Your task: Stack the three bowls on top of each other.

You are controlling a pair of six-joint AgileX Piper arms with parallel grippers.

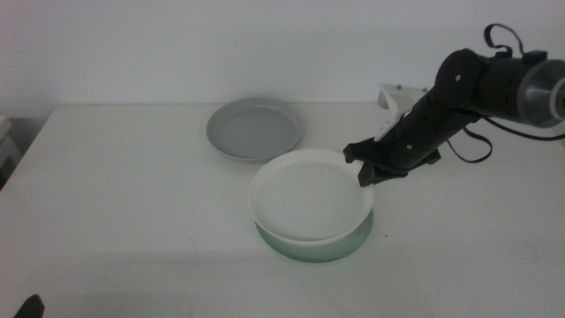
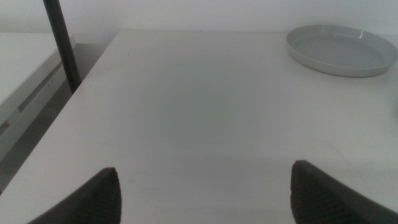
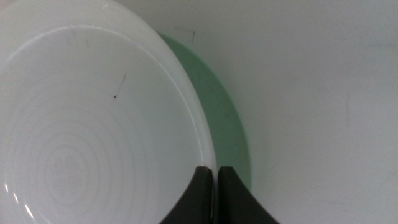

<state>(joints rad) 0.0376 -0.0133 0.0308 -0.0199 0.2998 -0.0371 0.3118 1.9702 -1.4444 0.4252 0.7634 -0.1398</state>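
Middle view, right gripper [image 1: 366,172]: enters from the picture's right side on a dark arm; jaws pinched on the right-hand rim of the white bowl [image 1: 309,196]; one jaw lies inside the rim, the other outside it.
Middle view, white bowl: held over the mint green bowl [image 1: 311,246], tilted, its gripped side higher; whether its low side touches the green bowl cannot be told; offset slightly, so the green rim shows along the near and right sides.
Middle view, mint green bowl: rests on the white table [image 1: 124,203], near the centre, toward the near right.
Middle view, grey bowl [image 1: 255,129]: sits flat on the table behind the other two, apart from them, toward the far edge.
Middle view, left gripper: only a dark tip shows at the bottom left corner; waiting.
Left wrist view, left gripper [image 2: 205,193]: two dark jaws spread wide with bare table [image 2: 186,112] between them; nothing held.
Left wrist view, grey bowl [image 2: 341,50]: stands on the table well ahead of the jaws, off to one side; a dark upright post [image 2: 61,43] stands at the table's far side edge.
Right wrist view, right gripper [image 3: 215,177]: jaws pressed nearly together, the thin rim of the white bowl [image 3: 93,137] clamped between them.
Right wrist view, mint green bowl [image 3: 217,118]: visible as a green crescent under and beside the white bowl's rim; table [image 3: 323,93] beyond it.
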